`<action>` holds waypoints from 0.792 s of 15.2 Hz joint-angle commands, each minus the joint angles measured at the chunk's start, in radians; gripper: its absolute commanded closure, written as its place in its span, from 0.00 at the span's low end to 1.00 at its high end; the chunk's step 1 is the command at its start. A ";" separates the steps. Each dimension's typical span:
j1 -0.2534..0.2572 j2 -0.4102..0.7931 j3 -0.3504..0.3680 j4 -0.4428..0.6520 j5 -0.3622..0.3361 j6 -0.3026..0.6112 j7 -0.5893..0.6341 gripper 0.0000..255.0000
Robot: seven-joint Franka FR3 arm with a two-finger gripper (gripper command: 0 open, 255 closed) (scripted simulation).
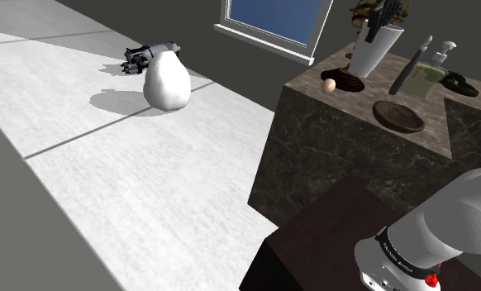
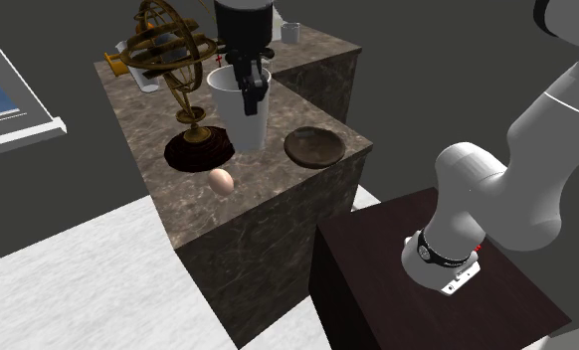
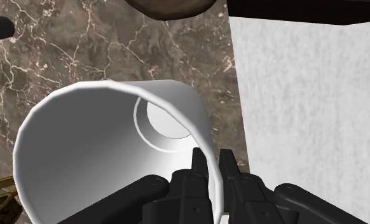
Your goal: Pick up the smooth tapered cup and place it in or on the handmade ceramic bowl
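Fingers [image 3: 198,173] of the black gripper [image 3: 213,160] stand narrow, pinching the rim of the white tapered cup [image 3: 101,146], one inside the wall and one outside. The cup sits straight below the hand, upright, its base above the marble counter [image 2: 193,204]. The dark brown bowl [image 2: 314,147] lies on the same counter just beside the gripper, apart from the cup. On the gripper's other side stands a brass armillary sphere [image 2: 168,45], with an egg [image 2: 221,180] near its base.
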 commanded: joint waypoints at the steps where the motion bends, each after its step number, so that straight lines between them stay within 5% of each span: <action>1: -0.004 -0.023 -0.002 0.003 -0.005 -0.025 -0.009 1.00; 12: -0.067 -0.313 -0.058 -0.120 -0.083 -0.166 -0.139 1.00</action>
